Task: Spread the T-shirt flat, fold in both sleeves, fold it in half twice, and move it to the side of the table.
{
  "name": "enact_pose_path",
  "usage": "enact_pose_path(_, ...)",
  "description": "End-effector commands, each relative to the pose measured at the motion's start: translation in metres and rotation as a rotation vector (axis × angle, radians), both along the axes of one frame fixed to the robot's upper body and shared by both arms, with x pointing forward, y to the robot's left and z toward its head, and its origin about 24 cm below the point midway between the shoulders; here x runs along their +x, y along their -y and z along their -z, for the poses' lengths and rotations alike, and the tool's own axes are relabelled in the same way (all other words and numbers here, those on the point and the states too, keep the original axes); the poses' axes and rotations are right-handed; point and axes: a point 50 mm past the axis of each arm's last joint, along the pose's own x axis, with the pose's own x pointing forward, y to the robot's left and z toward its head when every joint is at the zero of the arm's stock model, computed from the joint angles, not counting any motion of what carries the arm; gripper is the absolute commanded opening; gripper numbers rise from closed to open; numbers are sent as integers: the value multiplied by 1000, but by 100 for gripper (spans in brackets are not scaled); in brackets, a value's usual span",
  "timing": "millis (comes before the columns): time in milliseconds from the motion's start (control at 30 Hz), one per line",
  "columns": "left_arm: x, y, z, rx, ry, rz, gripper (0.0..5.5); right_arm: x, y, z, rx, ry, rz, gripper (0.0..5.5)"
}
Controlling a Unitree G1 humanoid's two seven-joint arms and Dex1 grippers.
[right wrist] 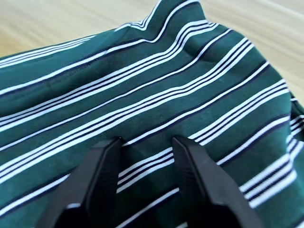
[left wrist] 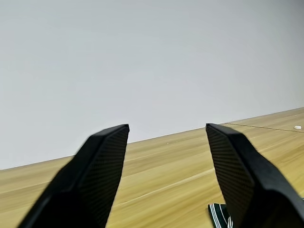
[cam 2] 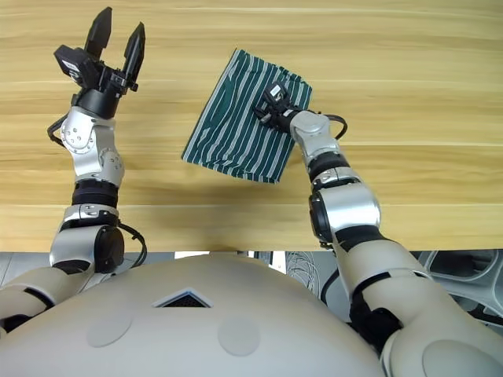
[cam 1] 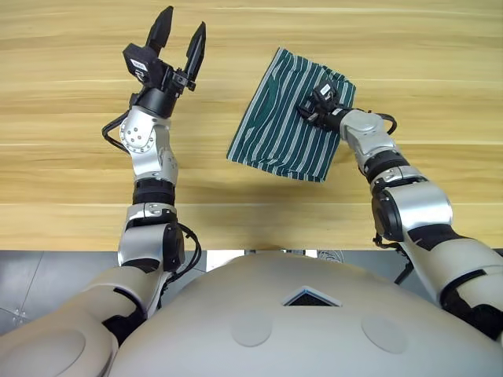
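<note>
The right gripper (right wrist: 147,142) has its two fingers (right wrist: 102,166) slightly parted, tips set down on the striped cloth with nothing pinched between them. Under it lies the T-shirt (cam 1: 275,118), dark green with white stripes, folded into a compact rectangle and lying skewed on the wooden table (cam 1: 78,71), a little right of the middle. Well apart to the left, the left gripper (cam 1: 183,22) is held up above the table, fingers spread wide and holding nothing.
</note>
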Motion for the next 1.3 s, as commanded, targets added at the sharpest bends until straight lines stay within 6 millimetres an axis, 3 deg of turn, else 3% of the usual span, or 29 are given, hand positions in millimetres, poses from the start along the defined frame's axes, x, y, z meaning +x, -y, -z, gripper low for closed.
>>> enact_pose_path(33, -2, -1, -3, 0, 14, -4, 288, -21, -26, 23, -76, -136, -125, 196)
enact_pose_path(200, -2, -1, -3, -2, 10, 3, 288, -41, -59, 30, -78, -145, -386, 196)
enact_pose_path(433, -2, -5, -3, -9, 4, -4, 288, -62, -39, 44, -116, -162, -531, 196)
enact_pose_path(600, -3, -3, -3, 5, 3, 6, 288, -44, -38, 30, -77, -59, -446, 196)
enact_pose_path(700, -5, -9, -6, 65, 18, 24, 288, -24, -38, 2, 113, 46, -394, 196)
enact_pose_path(800, -13, -25, -6, 198, 1, 79, 327, -14, -13, -37, 282, 250, -475, 210)
enact_pose_path(867, -26, -41, -3, 360, -29, 125, 362, -26, 23, -54, 258, 358, -570, 244)
enact_pose_path(967, -52, -64, 4, 626, -66, 205, 414, -52, 77, -50, 53, 341, -663, 302)
enact_pose_path(1067, -78, -84, 22, 1060, -101, 313, 450, -82, 117, -35, -215, 245, -774, 340)
enact_pose_path(1133, -97, -87, 38, 1233, -122, 434, 450, -102, 129, -26, -302, 183, -885, 340)
enact_pose_path(1200, -113, -86, 52, 1300, -139, 540, 450, -113, 132, -19, -333, 132, -975, 340)
enact_pose_path(1300, -122, -81, 65, 1353, -136, 643, 450, -114, 118, -14, -331, 169, -1050, 340)
